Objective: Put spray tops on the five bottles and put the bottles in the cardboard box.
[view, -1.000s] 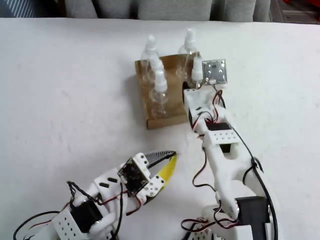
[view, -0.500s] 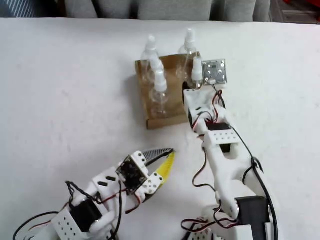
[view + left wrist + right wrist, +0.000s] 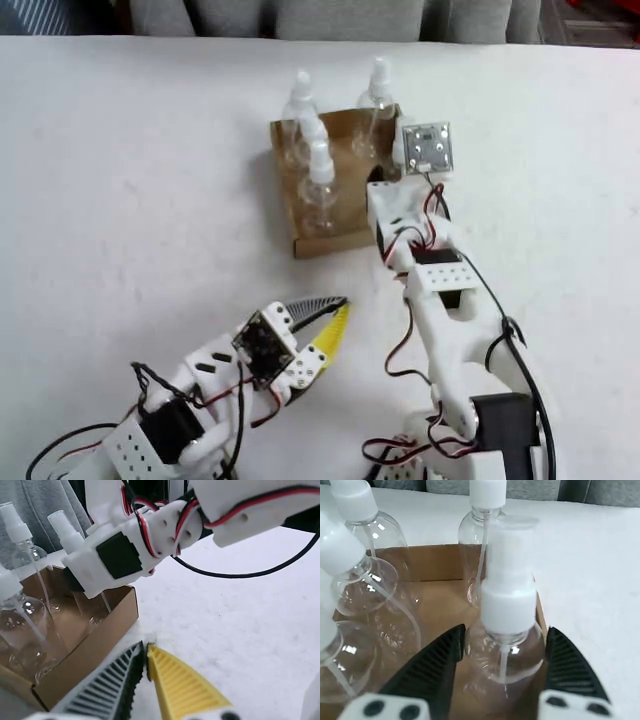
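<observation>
The cardboard box (image 3: 340, 238) lies at mid-table with several clear bottles capped by white spray tops standing in it, such as one at the back left (image 3: 298, 100) and one in front (image 3: 320, 178). My right gripper (image 3: 398, 160) is at the box's right edge. It is shut on a spray-topped bottle (image 3: 506, 610) that stands upright in the box's corner (image 3: 540, 614), a black finger (image 3: 435, 665) on each side. My left gripper (image 3: 340, 307) rests near the table's front, well short of the box, its black and yellow fingertips (image 3: 146, 652) shut together on nothing.
The box's near wall (image 3: 95, 652) lies close ahead of the left gripper. The right arm (image 3: 450, 310) stretches from the front edge to the box. White table (image 3: 130, 180) spreads wide on both sides. Grey chairs stand beyond the far edge.
The right gripper has edged slightly farther over the box with the bottle, hiding more of its top. The left arm shifted a little to the left a second ago, then held still.
</observation>
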Controlling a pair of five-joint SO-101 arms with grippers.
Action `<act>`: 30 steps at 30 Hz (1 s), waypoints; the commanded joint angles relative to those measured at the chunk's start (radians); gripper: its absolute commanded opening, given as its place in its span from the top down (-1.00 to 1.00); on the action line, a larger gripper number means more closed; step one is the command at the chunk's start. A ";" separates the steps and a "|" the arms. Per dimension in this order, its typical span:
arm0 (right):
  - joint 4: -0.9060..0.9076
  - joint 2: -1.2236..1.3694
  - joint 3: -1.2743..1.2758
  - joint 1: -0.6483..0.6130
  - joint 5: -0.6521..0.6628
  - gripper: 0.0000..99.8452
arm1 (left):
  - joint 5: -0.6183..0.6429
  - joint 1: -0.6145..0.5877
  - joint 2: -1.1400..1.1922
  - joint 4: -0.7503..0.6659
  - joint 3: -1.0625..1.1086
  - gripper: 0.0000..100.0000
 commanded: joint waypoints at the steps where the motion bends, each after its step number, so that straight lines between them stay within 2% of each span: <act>1: -0.010 -0.004 -0.002 -0.007 0.003 0.60 | -0.009 -0.012 -0.008 0.000 -0.003 0.96; 30: -0.012 -0.007 -0.003 -0.016 0.008 0.60 | -0.009 -0.012 -0.008 0.002 -0.003 0.96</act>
